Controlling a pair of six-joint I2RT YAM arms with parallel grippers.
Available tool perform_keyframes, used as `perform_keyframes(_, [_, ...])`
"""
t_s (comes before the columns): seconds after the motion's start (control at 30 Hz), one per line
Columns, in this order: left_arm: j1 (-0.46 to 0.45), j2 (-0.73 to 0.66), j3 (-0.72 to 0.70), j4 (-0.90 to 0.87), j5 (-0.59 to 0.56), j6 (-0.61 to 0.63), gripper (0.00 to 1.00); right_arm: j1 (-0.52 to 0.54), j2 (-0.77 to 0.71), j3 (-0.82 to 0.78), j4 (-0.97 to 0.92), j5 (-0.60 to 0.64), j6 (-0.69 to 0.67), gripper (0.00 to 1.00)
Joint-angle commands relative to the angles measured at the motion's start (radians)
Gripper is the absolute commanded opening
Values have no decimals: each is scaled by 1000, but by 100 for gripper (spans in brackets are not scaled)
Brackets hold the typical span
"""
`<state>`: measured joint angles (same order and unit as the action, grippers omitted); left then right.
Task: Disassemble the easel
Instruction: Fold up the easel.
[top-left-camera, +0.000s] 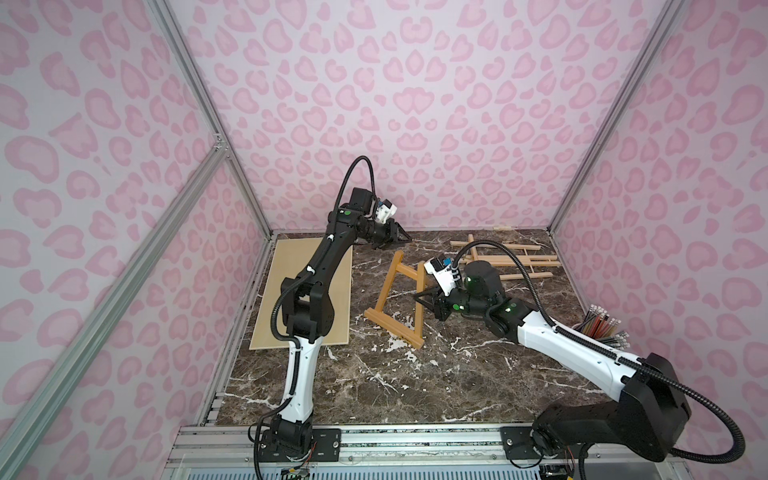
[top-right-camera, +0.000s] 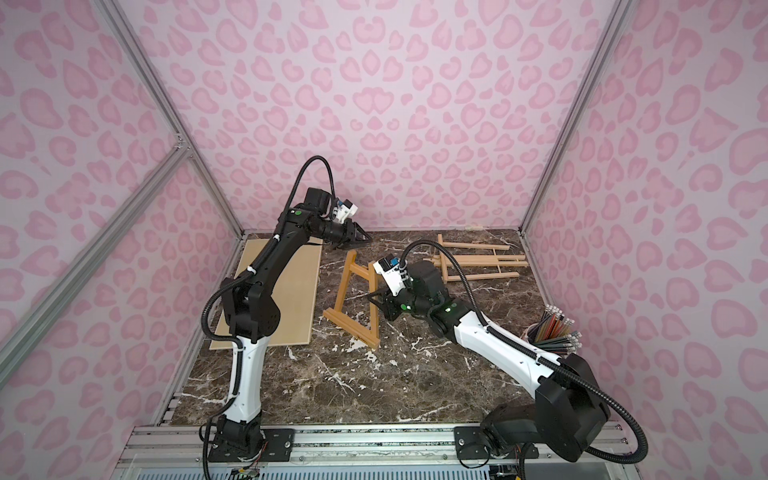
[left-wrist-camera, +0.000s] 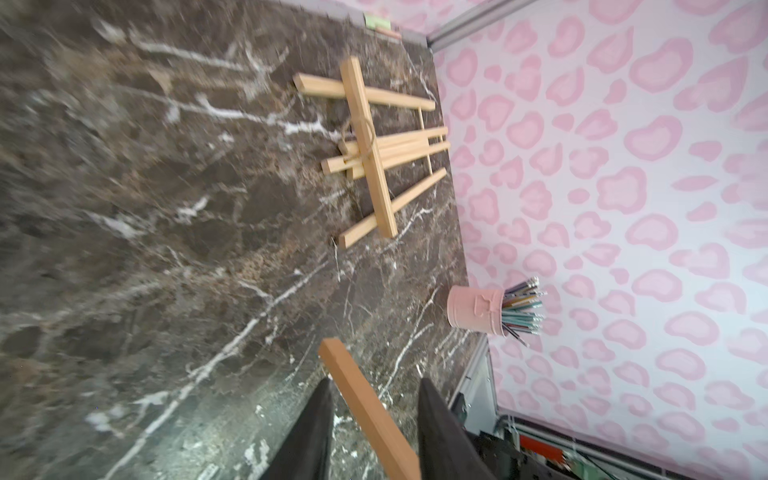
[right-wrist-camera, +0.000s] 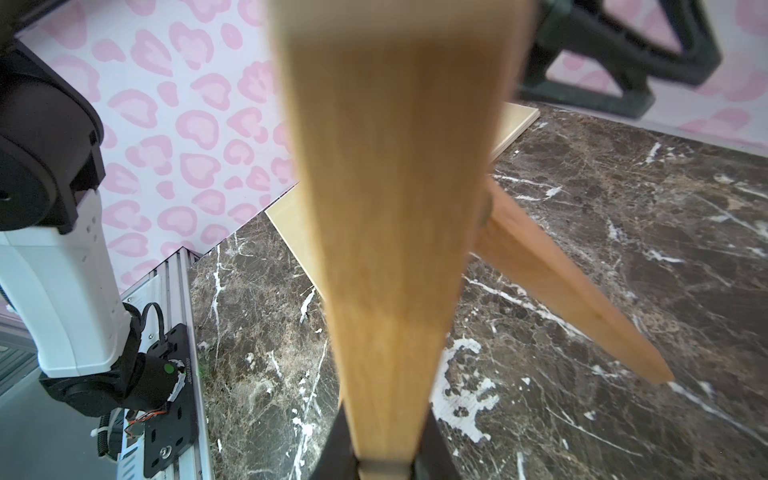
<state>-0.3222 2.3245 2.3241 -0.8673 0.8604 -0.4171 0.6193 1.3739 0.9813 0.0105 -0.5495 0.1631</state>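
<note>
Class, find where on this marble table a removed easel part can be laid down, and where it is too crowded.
Freest: the wide near strip of the table between the orange easel frame and the front rail. Crowded: the left side under the board, the far right with the pale easel, the pencil cup edge.

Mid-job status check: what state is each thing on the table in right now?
brown easel: in one piece, ledge off table.
right gripper: shut on an easel leg.
left gripper: open, jaws astride the easel's top end.
pale easel: lying flat.
board: lying flat.
pencil cup: upright, filled.
</note>
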Motion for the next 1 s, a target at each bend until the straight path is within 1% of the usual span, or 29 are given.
perform_keyframes(0.0, [-20,-3,-40,16,119,-5,29,-27,16,17,66,-96,-46,0])
perform_keyframes(0.07, [-33,2,-57,23,151,-9,28,-39,23,21,72,-114,-57,0])
perform_keyframes(0.13, [-50,-3,-79,21,158,0,26,-56,35,30,68,-144,-69,0])
perform_keyframes(0.2, [-60,-4,-88,12,175,14,18,-82,41,30,83,-187,-70,0])
perform_keyframes(0.27, [-69,-9,-106,11,195,21,5,-105,43,24,101,-212,-66,0])
perform_keyframes(0.3, [-75,-12,-117,12,208,28,3,-115,45,25,101,-220,-70,0])
perform_keyframes(0.43, [-93,-37,-171,12,238,48,3,-152,55,38,83,-236,-90,0])
perform_keyframes(0.53, [-100,-70,-223,45,247,48,3,-181,54,31,115,-268,-74,0])
perform_keyframes(0.63, [-101,-93,-273,104,271,23,3,-200,59,19,168,-353,-40,0])
perform_keyframes(0.7, [-96,-102,-266,82,194,40,3,-198,62,23,167,-384,-36,0])
perform_keyframes(0.77, [-89,-100,-251,84,162,36,3,-196,57,24,153,-405,-39,0])
perform_keyframes(0.87, [-88,-78,-220,104,187,-3,3,-192,32,5,150,-419,-40,0])
perform_keyframes(0.97, [-103,-49,-195,93,218,-8,3,-192,13,-3,148,-440,-39,0])
